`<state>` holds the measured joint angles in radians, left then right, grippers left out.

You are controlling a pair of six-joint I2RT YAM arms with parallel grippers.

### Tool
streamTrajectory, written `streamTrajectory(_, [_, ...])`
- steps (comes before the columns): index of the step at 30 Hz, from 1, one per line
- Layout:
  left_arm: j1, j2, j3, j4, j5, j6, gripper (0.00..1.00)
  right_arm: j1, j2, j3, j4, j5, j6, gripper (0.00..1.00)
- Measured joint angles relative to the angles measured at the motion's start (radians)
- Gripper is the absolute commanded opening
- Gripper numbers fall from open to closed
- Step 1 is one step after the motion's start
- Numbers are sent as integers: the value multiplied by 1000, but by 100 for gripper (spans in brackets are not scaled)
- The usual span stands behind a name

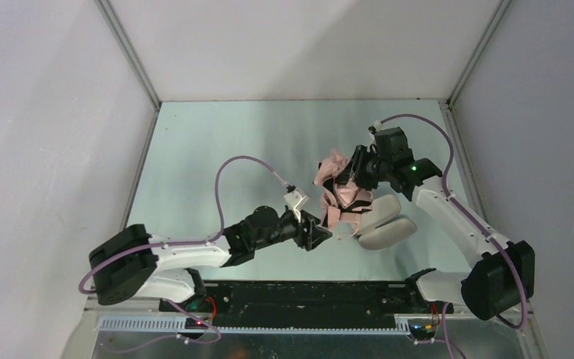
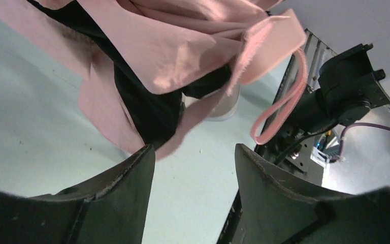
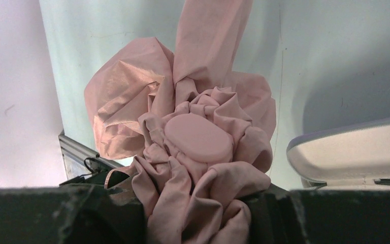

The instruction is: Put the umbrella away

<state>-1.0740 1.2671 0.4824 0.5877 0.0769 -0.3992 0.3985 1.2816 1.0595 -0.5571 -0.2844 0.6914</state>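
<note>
Nearest, the left pincer [image 1: 319,236] gapes wide and holds nothing, just beside the hanging fabric. Next to it the open case [image 1: 387,222] lies on the surface [image 1: 217,142]. Farther back, the right pincer [image 1: 354,178] is clamped on the umbrella [image 1: 339,196], which is collapsed but loosely bunched and held aloft. Tidying the folds and casing it are not yet done, I judge.

Pale mint-green table [image 1: 217,149] spreading beneath both arms, pale grey oblong case [image 1: 385,221] lying directly on it, resting just ahead of the left gripper [image 1: 321,235], sitting close beside the right gripper [image 1: 350,178], on its near side
</note>
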Motion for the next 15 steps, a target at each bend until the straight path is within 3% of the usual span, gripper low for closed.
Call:
streamTrajectory(4, [-6,72,0,98,-9,9,59,-4,-20,5,-12,-14,8,0])
streamTrajectory(7, [-6,116,0,157,-6,9,43,-9,-26,10,-13,-26,9,0])
streamTrajectory(12, [-9,137,0,224,30,8,4,-21,-32,11,-24,-31,8,0])
streamTrajectory(15, [-11,125,0,227,64,13,0,-32,-32,11,-42,-31,6,0])
